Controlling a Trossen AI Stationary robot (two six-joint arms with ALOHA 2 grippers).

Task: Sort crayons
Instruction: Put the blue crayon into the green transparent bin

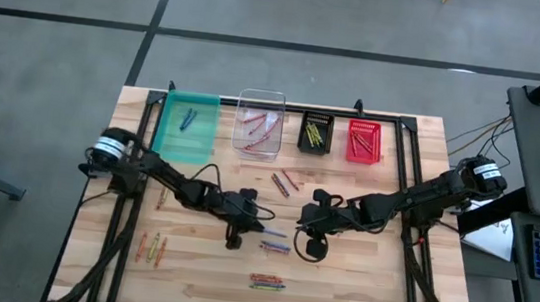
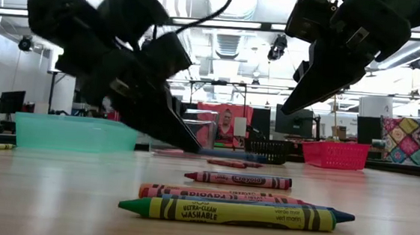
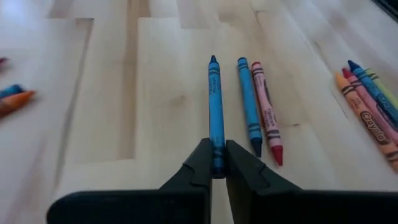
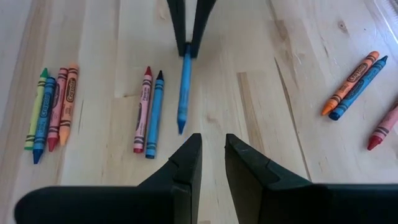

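My left gripper (image 3: 217, 163) is shut on a blue crayon (image 3: 215, 106) low over the middle of the wooden table (image 1: 367, 282). Beside it, a second blue crayon (image 3: 249, 102) and a red one (image 3: 267, 112) lie flat on the wood. My right gripper (image 4: 212, 155) hovers a little to the right, facing the left one, nearly shut with nothing between its fingers. In the right wrist view the held crayon (image 4: 183, 93) points toward that gripper. More crayons lie in small groups near the front (image 1: 268, 284), at the left (image 1: 151, 247) and behind the grippers (image 1: 285, 183). My left gripper pinches the blue crayon's blunt end (image 3: 217, 155) between its two fingertips (image 3: 200, 163). The fingers slant down from the table's left and lie along the crayon, which sticks straight out ahead of them. Whether its pointed end (image 3: 213, 60) is clear of the wood I cannot tell.
Along the far edge stand a teal bin (image 1: 188, 122), a clear bin (image 1: 259, 122), a black bin (image 1: 315, 133) and a red bin (image 1: 364, 141), each with some crayons in it. Black frame bars run along the table's left and right sides.
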